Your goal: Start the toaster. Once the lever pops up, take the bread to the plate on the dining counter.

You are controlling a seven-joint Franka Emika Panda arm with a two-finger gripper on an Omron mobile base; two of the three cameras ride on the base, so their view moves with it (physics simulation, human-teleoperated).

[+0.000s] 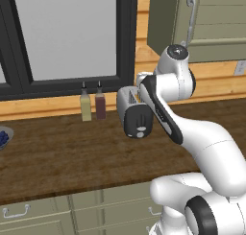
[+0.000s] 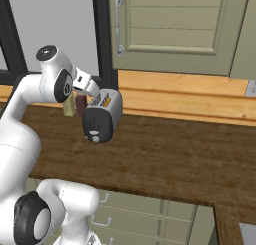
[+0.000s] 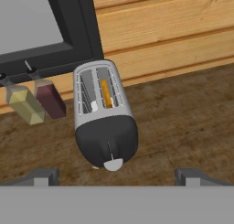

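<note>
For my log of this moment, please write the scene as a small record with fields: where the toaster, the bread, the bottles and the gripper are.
toaster: on the wood counter below the window, black end face toward the arm
bread: down in one toaster slot, orange edge showing
bottles: yellowish bottle and dark red bottle beside the toaster, by the window
gripper: open, above the toaster's front, holding nothing
lever: position unclear

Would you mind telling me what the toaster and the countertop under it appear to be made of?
The toaster seems to have a brushed metal body: silver-grey with a soft sheen around the slots. Its rounded end face looks like matte black plastic, though a render leaves that open. The countertop looks like dark stained wood, with streaky brown grain running along it.
</note>
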